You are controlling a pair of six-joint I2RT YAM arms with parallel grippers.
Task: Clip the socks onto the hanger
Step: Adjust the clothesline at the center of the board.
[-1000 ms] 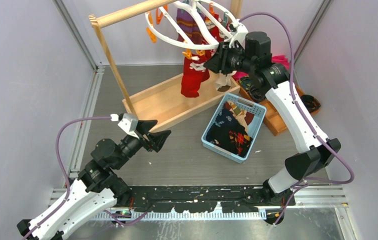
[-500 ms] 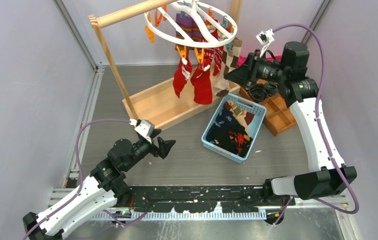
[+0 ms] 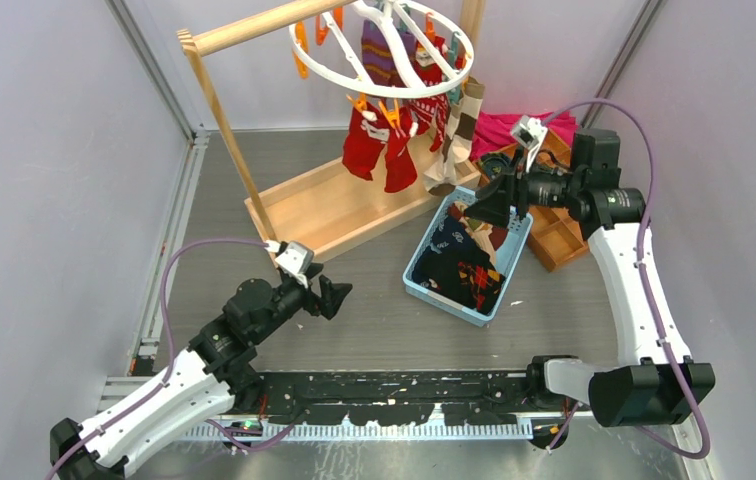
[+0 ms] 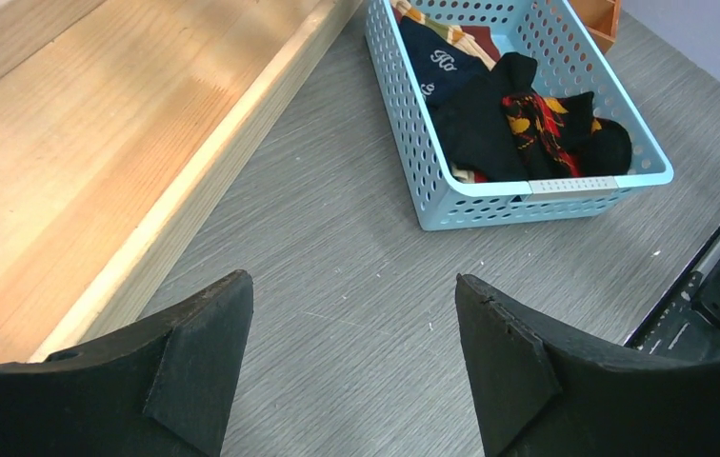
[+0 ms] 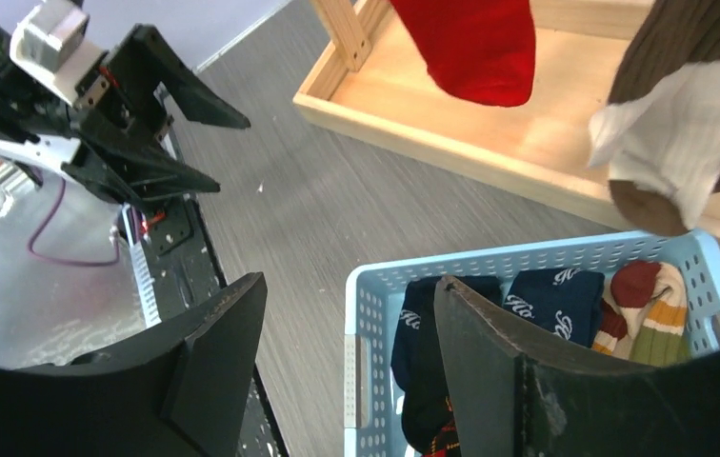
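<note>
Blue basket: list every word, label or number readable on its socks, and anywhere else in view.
"Ho": white script on a navy sock in the blue basket; the remaining letters are unreadable.
Right wrist view: white script on the navy socks, too blurred to read.
No other text visible.

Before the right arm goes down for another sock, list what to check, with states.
1. Right tool open: ok, jaws apart, empty.
2. Right tool above blue basket: ok.
3. Socks left in basket: ok.
4. Left tool away from basket: ok, open, over table.
5. Brown-and-white sock clear of the descent: cannot tell; it hangs close.
6. Free clip on round hanger: cannot tell.
</note>
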